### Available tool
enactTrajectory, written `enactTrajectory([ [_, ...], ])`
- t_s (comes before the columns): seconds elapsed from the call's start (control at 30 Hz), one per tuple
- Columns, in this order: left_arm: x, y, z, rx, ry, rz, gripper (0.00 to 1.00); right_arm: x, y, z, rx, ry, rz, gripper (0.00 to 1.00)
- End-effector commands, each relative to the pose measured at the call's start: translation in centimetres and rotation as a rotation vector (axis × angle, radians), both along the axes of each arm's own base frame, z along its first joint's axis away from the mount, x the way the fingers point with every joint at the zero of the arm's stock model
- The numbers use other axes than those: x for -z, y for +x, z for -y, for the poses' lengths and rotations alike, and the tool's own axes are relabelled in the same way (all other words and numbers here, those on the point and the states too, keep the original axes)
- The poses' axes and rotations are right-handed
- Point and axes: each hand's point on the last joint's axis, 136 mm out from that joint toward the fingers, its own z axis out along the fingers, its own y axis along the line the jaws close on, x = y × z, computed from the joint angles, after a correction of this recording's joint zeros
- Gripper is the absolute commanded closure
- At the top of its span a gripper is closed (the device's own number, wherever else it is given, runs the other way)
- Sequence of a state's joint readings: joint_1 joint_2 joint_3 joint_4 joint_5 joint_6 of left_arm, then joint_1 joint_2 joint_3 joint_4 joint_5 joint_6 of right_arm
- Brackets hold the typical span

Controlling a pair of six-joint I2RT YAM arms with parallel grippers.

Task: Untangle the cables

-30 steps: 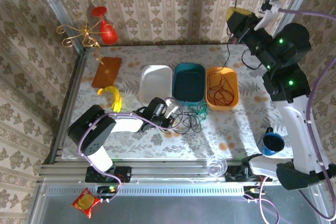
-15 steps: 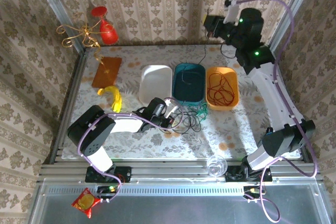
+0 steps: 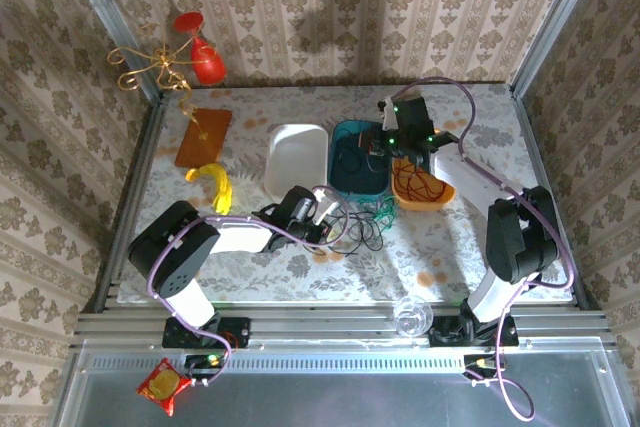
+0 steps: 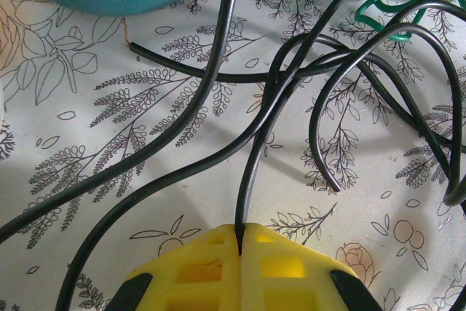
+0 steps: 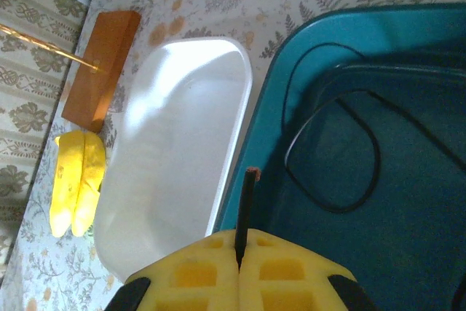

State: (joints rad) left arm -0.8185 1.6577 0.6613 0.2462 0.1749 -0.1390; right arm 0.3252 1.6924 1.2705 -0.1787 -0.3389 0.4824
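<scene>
Putting black cable [image 5: 247, 194] in teal bin [image 5: 415, 267], I think: right fingers [image 5: 196, 271] grip it, left fingers [image 4: 193, 271] grip tangle [image 4: 291, 78]. Next, right lets go.

— Light on the bench [image 3: 450, 237]?
— Bright and even from above in the top view; in the left wrist view the cables [image 4: 218, 100] are sharp and cast faint, soft shadows
— Right wrist view?
— The white tray [image 5: 175, 143] glares pale at its far end; the right gripper [image 5: 239, 253] is soft-focused at the bottom edge
</scene>
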Motion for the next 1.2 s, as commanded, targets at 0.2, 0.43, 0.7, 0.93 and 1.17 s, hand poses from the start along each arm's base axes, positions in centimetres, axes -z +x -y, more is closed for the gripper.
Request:
enactTrajectory([
  [0.2,0.7,-0.3,-1.5,-0.028,0.076,-0.006,1.0,4.2,1.6,-1.8,-0.022,0.021,-0.099,0.93],
  [0.43,-1.6,0.0,-0.9,-0.005,0.031,0.04,1.0,5.4,2.3,-1.5,0.011,-0.017,-0.122,0.61],
  [0.7,-2.6,0.0,-0.5,0.023,0.008,0.055,1.0,1.4,0.9,0.1,0.044,-0.063,-0.035,0.46],
  [0.93,-2.4,-0.2,-0.5,0.02,-0.009,0.046,1.0,2.8,-6.8,-2.0,-0.146,-0.087,-0.137,0.47],
  [1.17,-2.3,-0.3,-0.6,0.017,-0.012,0.048,1.0,6.1,-12.7,0.3,-0.116,-0.174,-0.254,0.49],
])
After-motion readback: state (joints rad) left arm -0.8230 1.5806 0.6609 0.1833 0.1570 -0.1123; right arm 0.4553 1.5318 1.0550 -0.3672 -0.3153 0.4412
